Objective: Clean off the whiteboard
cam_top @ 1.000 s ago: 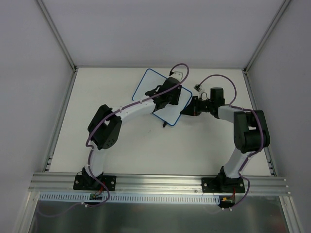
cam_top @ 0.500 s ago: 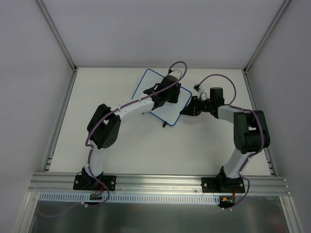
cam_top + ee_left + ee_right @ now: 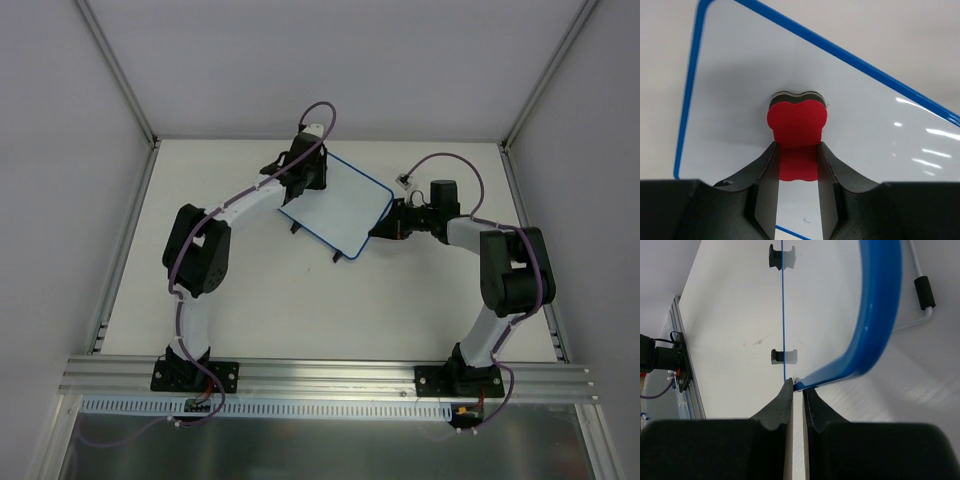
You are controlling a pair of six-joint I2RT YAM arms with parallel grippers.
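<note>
The whiteboard is found at the far middle of the table. Its right corner is pinched firmly by the right gripper. A red eraser is clamped in the left gripper and is laid against the board near its far left corner.

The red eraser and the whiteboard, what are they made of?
The red eraser looks like soft foam or felt: matte, no shine, with a darker layer at its far edge. The whiteboard looks smooth and glossy, maybe coated plastic or metal: bright glints sit on it. Its blue frame looks like shiny plastic.
</note>
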